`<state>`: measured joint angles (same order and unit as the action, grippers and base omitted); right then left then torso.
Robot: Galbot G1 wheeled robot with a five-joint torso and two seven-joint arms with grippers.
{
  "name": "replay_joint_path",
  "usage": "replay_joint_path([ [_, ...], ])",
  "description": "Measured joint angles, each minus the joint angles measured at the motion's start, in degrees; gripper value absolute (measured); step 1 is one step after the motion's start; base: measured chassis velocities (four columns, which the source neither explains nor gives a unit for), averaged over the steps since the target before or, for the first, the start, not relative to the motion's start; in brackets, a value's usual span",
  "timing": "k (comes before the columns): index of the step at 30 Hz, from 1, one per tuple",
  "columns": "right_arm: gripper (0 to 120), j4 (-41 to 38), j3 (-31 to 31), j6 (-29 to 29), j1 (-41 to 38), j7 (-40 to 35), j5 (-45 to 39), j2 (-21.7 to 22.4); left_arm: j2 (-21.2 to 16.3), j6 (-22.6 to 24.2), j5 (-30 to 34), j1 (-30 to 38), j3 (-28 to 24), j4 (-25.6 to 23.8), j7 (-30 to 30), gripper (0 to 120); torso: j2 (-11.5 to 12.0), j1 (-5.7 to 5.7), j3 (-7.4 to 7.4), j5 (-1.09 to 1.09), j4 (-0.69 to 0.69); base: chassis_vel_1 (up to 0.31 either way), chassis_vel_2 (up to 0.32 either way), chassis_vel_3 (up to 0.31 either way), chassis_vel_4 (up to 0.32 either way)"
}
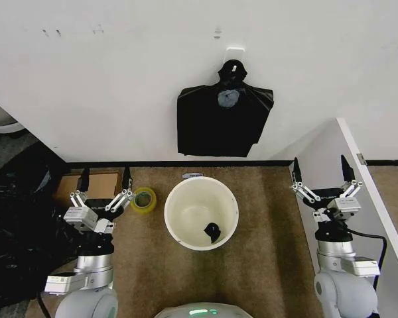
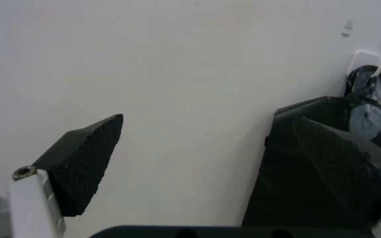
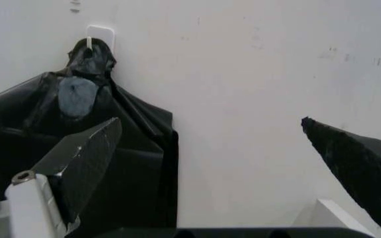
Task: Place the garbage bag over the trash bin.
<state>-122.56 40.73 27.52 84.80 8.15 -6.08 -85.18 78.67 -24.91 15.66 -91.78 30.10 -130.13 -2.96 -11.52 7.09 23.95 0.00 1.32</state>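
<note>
1. On the brown floor [image 1: 265,252] at the middle of the head view: round white plastic trash bin [image 1: 201,212] with cream inside and thick rim, upright, mouth uncovered, a small black scrap [image 1: 212,232] lying at its bottom
2. Up on the white wall [image 1: 119,79] behind the bin: thin glossy black plastic garbage bag [image 1: 223,120], hung by its gathered top from a small white hook [image 1: 234,50], flat against the wall, well apart from the bin and touched by neither gripper (a grey patch near its neck)
3. Left of the bin: left gripper [image 1: 105,185], raised above the floor, dark fingers spread wide with nothing between them; seen again from the left wrist, fingers [image 2: 85,163] parted, bare wall between them and the garbage bag [image 2: 323,163] behind the farther finger
4. Just beside the bin on the floor, near the left gripper: yellow tape roll [image 1: 143,199], with a flat brown cardboard piece [image 1: 103,183] next to it
5. Right of the bin: right gripper [image 1: 321,175], held up beside a white panel [image 1: 365,192], fingers likewise released and wide; from the right wrist, fingers [image 3: 88,163] apart, garbage bag [image 3: 137,148] behind the nearer one
6. At the far left edge: big dark heap of black material [image 1: 16,232]
</note>
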Motion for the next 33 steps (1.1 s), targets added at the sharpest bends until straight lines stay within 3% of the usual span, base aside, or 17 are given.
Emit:
replay_joint_path([
  [11, 100, 1.8, -2.1, -2.3, -1.4, 0.1, -2.4, 1.4, 0.8, 0.7, -1.7, 0.0, 0.4, 0.3, -1.9, 100, 0.0, 0.00, 0.00, 0.00, 0.01, 0.000, 0.000, 0.000, 0.000],
  [20, 100, 5.6, -7.5, -7.1, -8.9, -0.3, -9.7, 6.0, 2.3, -0.7, -0.8, -2.5, 1.5, -2.6, -1.0, 100, 0.0, 0.00, 0.00, 0.00, 0.00, 0.000, 0.000, 0.000, 0.000],
  [25, 100, 7.0, -14.6, -12.0, -15.9, -2.1, -23.1, 7.9, 3.6, -0.8, -1.5, -2.9, 1.5, -3.4, -0.5, 100, 0.0, 0.00, 0.01, 0.00, 0.00, 0.000, 0.000, 0.000, 0.000],
  [27, 100, 7.0, -14.6, -12.0, -15.9, -2.1, -23.1, 7.9, 3.6, -0.8, -1.5, -2.9, 1.5, -3.4, -0.5, 100, 0.0, 0.00, 0.01, 0.00, 0.00, 0.000, 0.000, 0.000, 0.000],
  [30, 100, 5.7, -22.3, -16.2, -22.5, -5.0, -47.9, 5.0, 3.3, -1.0, -1.8, -3.7, 1.7, -4.1, -0.4, 100, 0.0, 0.00, 0.00, -0.02, 0.01, 0.000, 0.000, 0.000, 0.000],
  [33, 100, 6.6, -24.8, -17.3, -25.3, -4.7, -59.2, 2.2, 2.7, -1.0, -1.7, -3.9, 2.1, -4.4, -0.5, 100, 0.0, 0.00, 0.00, -0.02, 0.00, 0.000, 0.000, 0.000, 0.000],
])
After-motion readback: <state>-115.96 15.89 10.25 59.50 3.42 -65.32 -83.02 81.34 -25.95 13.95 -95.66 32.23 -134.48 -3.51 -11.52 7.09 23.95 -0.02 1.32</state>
